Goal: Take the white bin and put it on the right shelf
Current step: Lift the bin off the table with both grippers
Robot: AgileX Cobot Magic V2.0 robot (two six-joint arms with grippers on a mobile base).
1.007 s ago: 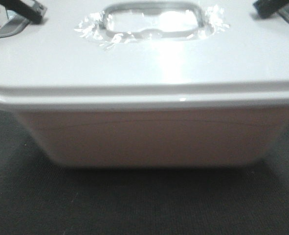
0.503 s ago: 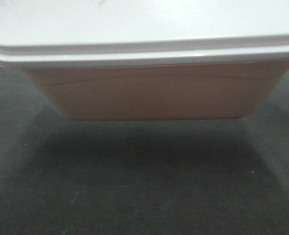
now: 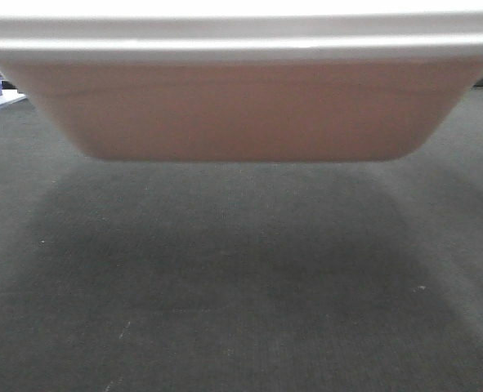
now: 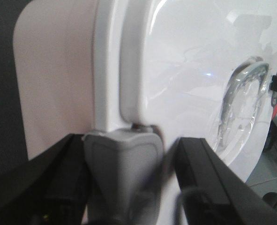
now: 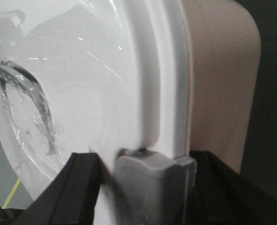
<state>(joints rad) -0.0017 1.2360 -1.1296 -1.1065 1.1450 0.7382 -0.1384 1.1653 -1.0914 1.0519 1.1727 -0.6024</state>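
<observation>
So the big change: the white bin (image 3: pixel 249 110) is off the surface (image 3: pixel 241 310) now. A second ago the front view looked down on the lid and its handle. Half a second ago the bin's base had only just cleared the surface. Now the camera sits below the rim, there's a clear gap under the base, and a wide soft shadow lies on the dark surface underneath. The bin looks level, with no obvious tilt either way.

Both wrist views show the same grip. The left gripper (image 4: pixel 131 140) has its black fingers (image 4: pixel 58 173) on either side of the grey latch (image 4: pixel 122 178) at one end of the bin. They look closed on it, holding rather than spread wide. The right gripper (image 5: pixel 145 157) mirrors that on the other grey latch (image 5: pixel 152 187), just below the glossy lid (image 5: pixel 82 70).

My read is that the grab and lift are done and the carry is what's left. The right shelf isn't in any view, so I can't tell how far off it is. The whole load hangs off two latches, so I'd guess any uneven arm motion could tip it or pop a latch.
</observation>
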